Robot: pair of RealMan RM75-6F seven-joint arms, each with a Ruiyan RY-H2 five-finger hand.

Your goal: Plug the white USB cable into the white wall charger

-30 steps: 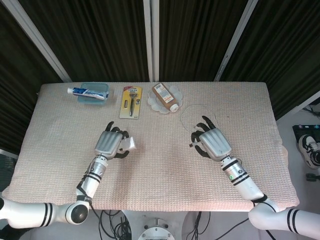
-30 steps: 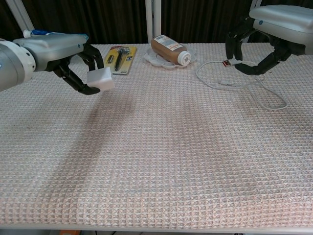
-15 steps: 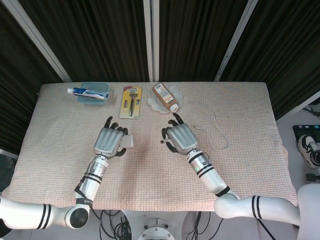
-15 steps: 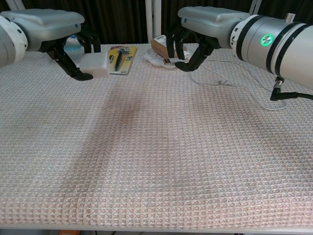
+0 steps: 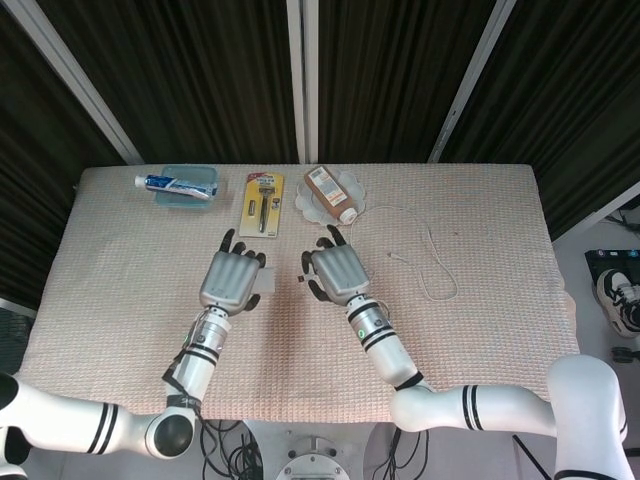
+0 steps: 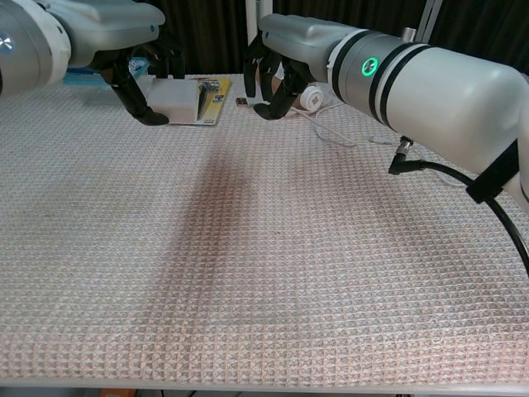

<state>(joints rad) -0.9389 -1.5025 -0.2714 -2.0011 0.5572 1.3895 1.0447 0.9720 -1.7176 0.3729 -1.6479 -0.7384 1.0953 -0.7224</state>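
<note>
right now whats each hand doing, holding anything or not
Left hand: holds the white block-shaped wall charger above the table.
Right hand: pinches the plug end of the thin white USB cable, its tip pointing toward the charger, not yet inserted.

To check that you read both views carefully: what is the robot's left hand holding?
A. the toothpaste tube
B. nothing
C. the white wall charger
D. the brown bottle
C: the left hand grips the white wall charger, clear of the table, facing the USB plug held by the right hand.
</note>
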